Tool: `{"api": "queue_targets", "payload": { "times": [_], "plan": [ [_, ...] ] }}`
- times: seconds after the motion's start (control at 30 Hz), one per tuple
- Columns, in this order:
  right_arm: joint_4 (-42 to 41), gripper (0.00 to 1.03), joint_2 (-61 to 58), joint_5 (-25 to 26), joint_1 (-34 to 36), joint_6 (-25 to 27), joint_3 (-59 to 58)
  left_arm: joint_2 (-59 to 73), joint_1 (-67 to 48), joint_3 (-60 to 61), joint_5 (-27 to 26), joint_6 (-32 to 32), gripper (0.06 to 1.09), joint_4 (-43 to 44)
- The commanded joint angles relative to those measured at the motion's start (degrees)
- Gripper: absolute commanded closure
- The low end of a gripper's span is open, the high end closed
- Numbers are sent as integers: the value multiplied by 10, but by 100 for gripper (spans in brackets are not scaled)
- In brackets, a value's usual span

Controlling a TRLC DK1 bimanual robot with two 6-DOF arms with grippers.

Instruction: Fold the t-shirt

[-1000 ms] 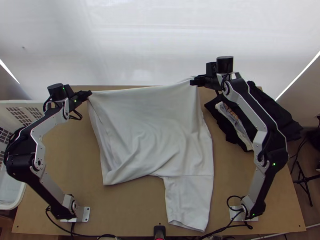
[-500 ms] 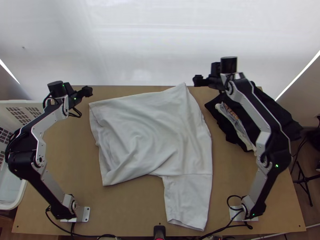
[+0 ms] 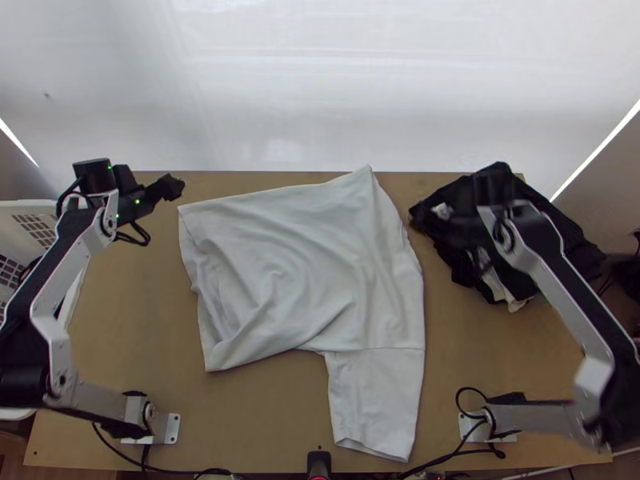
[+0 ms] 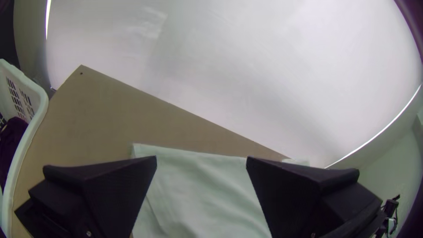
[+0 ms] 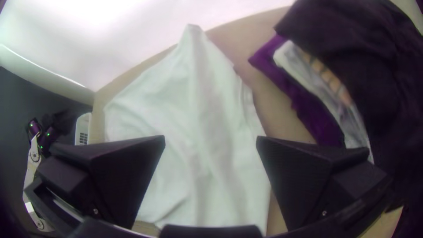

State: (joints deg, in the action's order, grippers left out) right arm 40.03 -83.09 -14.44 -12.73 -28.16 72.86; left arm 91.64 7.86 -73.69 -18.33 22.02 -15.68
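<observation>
Top view: t-shirt [image 3: 312, 264] lies mid-table, body spread but rumpled, one sleeve [image 3: 376, 400] sticking out toward the near edge. Layers show along its left edge [image 3: 202, 280]; can't tell if that's a proper fold. Left gripper [image 3: 178, 188] is just off the far left corner [image 3: 186, 211], right gripper [image 3: 428, 214] over the edge of the dark clothes pile [image 3: 560, 232]. I read the step as squaring up the body, then bringing the sleeve in. I'd flatten the creases first, or they get locked into the fold.

Left wrist view: fingers wide apart, nothing between them, shirt lying beyond. For a regrip I'd come in low and square to the hem, close on every layer I want moved, and check no under layer is left behind.

Right wrist view: fingers wide apart too, no cloth held. Pointed far corner [image 5: 192, 33] needs tucking or pulling straight. Pile's purple cloth [image 5: 304, 105] sits near the shirt's edge, so I'd keep the right arm clear or risk snagging it. For the sleeve, I'd pinch the cuff, lift just enough to clear the body, lay it down along the seam.
</observation>
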Motion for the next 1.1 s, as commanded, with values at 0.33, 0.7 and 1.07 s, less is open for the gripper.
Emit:
{"api": "queue_targets", "payload": {
  "times": [0.33, 0.7, 1.07],
  "plan": [
    [160, 10, 158, -10, -92, 94, -309, -222, -50, 100, -8, 7, 10, -73],
    [70, 50, 231, -2, -82, 105, -386, -245, -54, 92, 0, 6, 10, -102],
    [52, 50, 202, -2, -77, 120, -403, -245, -66, 82, 11, 7, 10, -103]
  ]
}}
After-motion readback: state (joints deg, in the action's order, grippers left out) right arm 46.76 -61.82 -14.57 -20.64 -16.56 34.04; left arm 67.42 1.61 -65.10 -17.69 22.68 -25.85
